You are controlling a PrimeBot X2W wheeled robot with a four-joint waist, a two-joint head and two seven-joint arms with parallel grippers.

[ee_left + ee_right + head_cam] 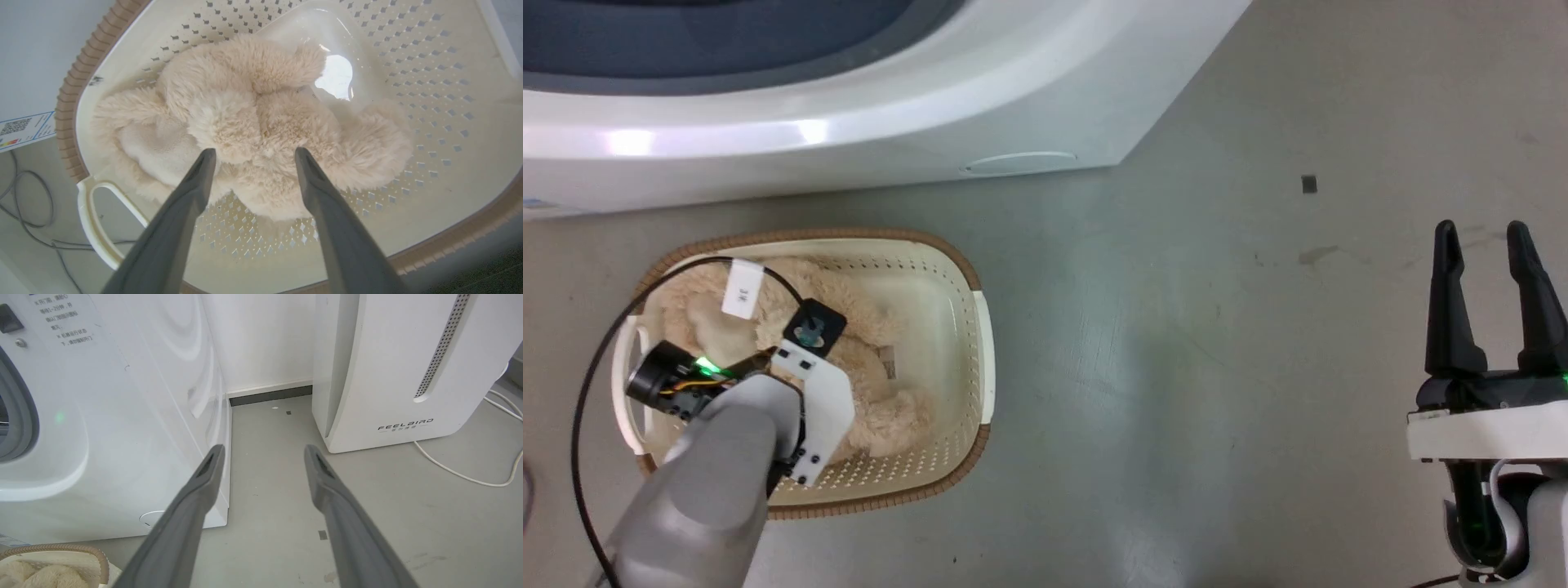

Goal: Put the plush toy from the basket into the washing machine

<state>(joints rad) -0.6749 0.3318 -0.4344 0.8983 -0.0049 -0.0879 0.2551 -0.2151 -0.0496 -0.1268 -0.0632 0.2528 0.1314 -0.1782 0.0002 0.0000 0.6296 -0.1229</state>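
**Toy Found in Basket; Both Grippers Open and Empty**

Counted: one plush toy, one basket with two handles, one washing machine, one further white appliance, two grippers.

In the head view the basket is set on the grey floor at 8 o'clock, just short of the washing machine, which spans 10 to 1 o'clock. The basket is oval and of cream plastic. Its walls are pierced with small holes, its rim is brown and woven in look, and a white handle is fitted at each end. The plush toy is found inside it, long-piled, beige and rounded in its limbs. It is crowded toward the basket's left end, and a glossy patch of bottom is left bare at the right.

The left gripper is positioned over the basket. Its two dark tapered fingers are spread wide, with the tips at the fur on either side of a central tuft. Nothing is clamped, and contact cannot be confirmed.

The machine's front is smooth, glossy and curved. In the right wrist view a strip of open floor is noted at 12 o'clock, between the machine's corner and the "FEELBIRD" appliance at 2 o'clock.

The right gripper is recorded at 4 o'clock of the head view, well apart from the basket. Its fingers are parted and nothing is held between them, with open floor around it.
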